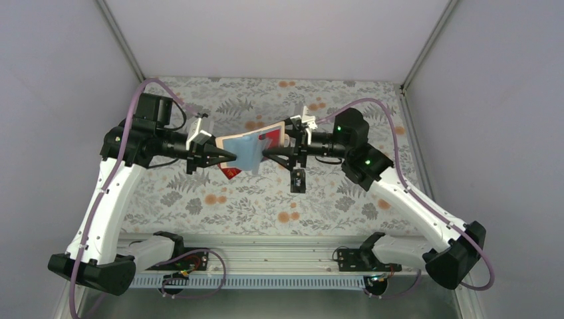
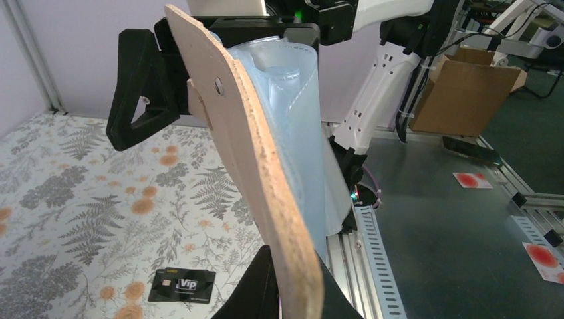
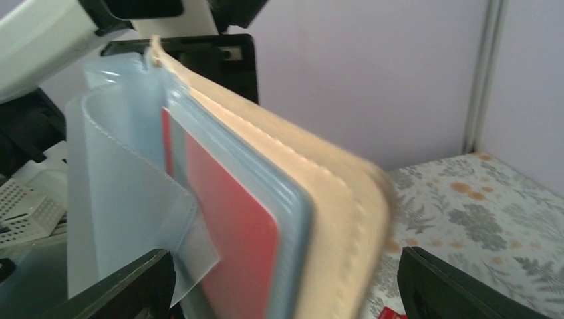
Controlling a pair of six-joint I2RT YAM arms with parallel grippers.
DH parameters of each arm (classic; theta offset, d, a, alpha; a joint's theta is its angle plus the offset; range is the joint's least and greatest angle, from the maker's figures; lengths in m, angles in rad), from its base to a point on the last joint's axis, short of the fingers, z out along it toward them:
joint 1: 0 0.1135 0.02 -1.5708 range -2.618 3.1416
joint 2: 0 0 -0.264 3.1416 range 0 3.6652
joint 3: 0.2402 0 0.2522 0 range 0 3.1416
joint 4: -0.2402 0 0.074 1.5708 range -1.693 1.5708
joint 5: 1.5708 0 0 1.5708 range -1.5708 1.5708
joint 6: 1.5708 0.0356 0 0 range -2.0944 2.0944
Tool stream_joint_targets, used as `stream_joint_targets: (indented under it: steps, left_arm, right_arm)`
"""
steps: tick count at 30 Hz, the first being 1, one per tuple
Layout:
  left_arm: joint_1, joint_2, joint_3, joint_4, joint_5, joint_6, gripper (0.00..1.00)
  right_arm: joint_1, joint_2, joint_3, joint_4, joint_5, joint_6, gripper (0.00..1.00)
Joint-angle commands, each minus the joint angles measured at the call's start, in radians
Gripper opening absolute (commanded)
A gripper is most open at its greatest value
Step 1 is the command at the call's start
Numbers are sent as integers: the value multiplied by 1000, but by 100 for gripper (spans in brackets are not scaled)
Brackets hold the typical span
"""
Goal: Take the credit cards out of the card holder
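- Above the table, the left gripper pinches the card holder, with a red card inside.
- The right gripper straddles its other end; its grip cannot be told.
- A black card lies on the table.

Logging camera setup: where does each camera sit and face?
Top external: above and behind, looking down; both arms and the card holder show.
Left wrist: on the left arm, facing the right arm; own fingers show.
Right wrist: on the right arm, facing the left arm; own fingers show.
All share the card holder.
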State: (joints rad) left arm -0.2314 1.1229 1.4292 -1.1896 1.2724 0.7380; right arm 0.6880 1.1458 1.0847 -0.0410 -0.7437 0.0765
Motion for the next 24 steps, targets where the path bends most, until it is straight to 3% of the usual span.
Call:
stream_joint_targets:
  steps: [1,3,7,11,14,15,18,22,24]
  left_arm:
    - [3,-1,7,59,9,-34,2]
    - [3,-2,-7,101,-31,-86,2]
    - [3,-1,-36,197,-153,-195,2]
    - [3,3,-52,256,-272,-267,3]
    - [2,9,-62,285,-324,-300,4]
    - [2,11,-65,288,-333,-304,6]
    - [3,11,-69,295,-330,-310,28]
    - [2,10,-64,272,-254,-280,79]
    - [3,11,-67,265,-211,-268,91]
  right_arm:
    - [40,14,48,67,-60,-14,85]
    - [57,23,55,76,-70,-13,79]
    - [85,47,80,71,-66,0,48]
    - [103,65,99,58,-18,36,28]
    - [114,94,127,25,48,69,6]
    - [119,107,137,11,75,81,4]
    - [133,141,160,-13,137,115,4]
    - [154,172,175,-21,243,169,4]
    - [165,181,180,-15,287,192,4]
